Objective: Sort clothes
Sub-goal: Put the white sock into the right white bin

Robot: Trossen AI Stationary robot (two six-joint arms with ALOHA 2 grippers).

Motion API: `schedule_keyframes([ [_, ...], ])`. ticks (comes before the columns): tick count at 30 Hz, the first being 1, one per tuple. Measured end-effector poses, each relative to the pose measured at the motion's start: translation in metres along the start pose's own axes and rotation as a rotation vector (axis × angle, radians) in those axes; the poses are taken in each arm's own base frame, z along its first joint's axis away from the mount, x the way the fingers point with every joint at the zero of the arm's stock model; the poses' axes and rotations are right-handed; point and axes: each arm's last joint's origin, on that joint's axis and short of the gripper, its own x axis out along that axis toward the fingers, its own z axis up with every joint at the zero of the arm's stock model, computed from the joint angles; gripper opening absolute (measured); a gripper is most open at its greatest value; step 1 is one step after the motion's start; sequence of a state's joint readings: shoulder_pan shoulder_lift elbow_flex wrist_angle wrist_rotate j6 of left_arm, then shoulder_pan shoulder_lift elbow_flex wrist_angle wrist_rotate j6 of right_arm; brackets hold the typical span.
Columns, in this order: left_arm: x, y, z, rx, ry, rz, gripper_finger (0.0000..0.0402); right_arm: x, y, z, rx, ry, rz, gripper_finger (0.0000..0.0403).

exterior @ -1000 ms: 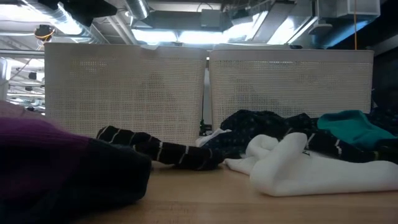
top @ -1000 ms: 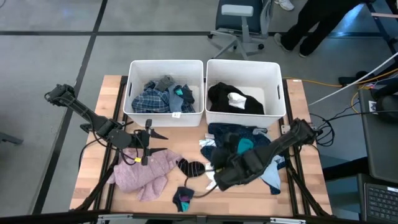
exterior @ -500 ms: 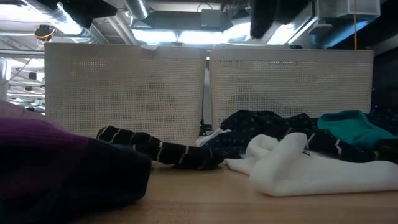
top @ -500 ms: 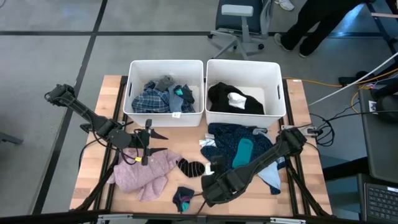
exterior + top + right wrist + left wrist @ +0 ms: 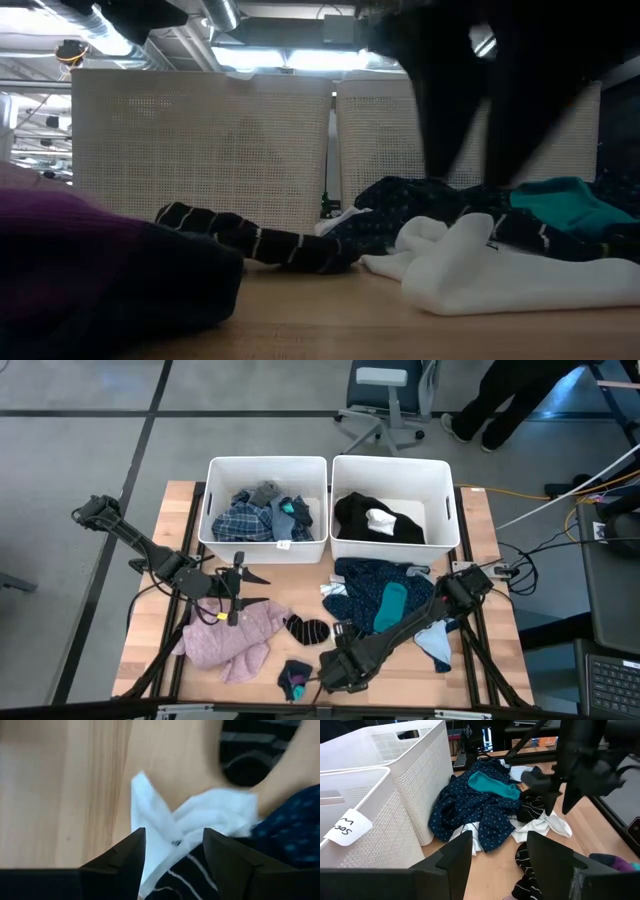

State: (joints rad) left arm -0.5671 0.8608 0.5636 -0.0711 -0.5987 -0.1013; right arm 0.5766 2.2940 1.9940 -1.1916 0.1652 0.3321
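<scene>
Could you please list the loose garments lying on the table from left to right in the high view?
Pink fuzzy top → black striped sock → navy dotted cloth with a teal piece on it → light blue piece.

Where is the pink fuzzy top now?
In the high view, the pink fuzzy top lies on the table's front left, under the left gripper, beside the striped sock.

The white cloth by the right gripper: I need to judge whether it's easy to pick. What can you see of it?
The white cloth is a soft, crumpled piece, thick-looking and plain, lying flat on the wooden table at the near edge of the navy dotted cloth, which it touches. A black-and-white striped sock lies beside it. The right gripper hangs just over it, jaws apart, not yet gripping.
</scene>
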Motion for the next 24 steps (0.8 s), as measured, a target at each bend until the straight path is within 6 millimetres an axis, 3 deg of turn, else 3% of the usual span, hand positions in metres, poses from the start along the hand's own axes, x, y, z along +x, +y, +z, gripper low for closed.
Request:
schedule_keyframes([
  [8,0.000,0.000,0.000,0.004,0.000,0.000,0.0180,0.030,0.005,-0.003,-0.016,-0.032,0.049,0.0198],
  [14,0.000,0.000,0.000,0.004,0.000,0.000,0.0180,0.040,0.003,-0.008,-0.016,-0.023,0.024,0.0186],
  [24,0.000,0.000,0.000,0.004,0.000,0.000,0.0180,0.040,0.004,-0.006,-0.016,-0.039,0.031,0.0014],
])
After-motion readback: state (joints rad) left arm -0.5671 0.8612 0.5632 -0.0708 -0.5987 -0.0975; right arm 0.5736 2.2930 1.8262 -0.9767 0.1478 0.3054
